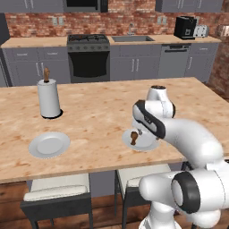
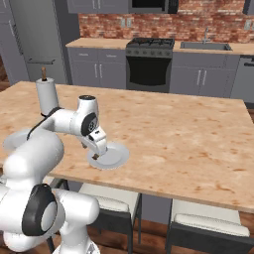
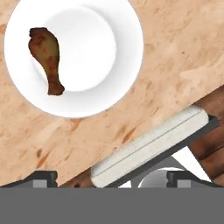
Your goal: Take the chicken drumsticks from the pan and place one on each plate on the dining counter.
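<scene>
One reddish-brown chicken drumstick (image 3: 47, 54) lies on the left part of a white plate (image 3: 87, 52), fat end up in the hand view. That plate (image 1: 145, 142) sits near the front edge of the dining counter (image 1: 98, 112), with the drumstick (image 1: 133, 137) on its left side. A second plate (image 1: 49, 144) lies bare at the front left. My gripper (image 2: 97, 153) hangs well above the counter's front edge, beside the drumstick's plate (image 2: 113, 157). It is open, its fingertips (image 3: 41, 177) wide apart, and nothing is between them. The pan is out of view.
A paper towel roll (image 1: 48, 98) stands upright on the counter behind the bare plate. Pale stools (image 1: 56, 188) are tucked under the counter's front edge, one right below my hand (image 3: 148, 146). The stove (image 1: 88, 42) and the sink line the far brick wall.
</scene>
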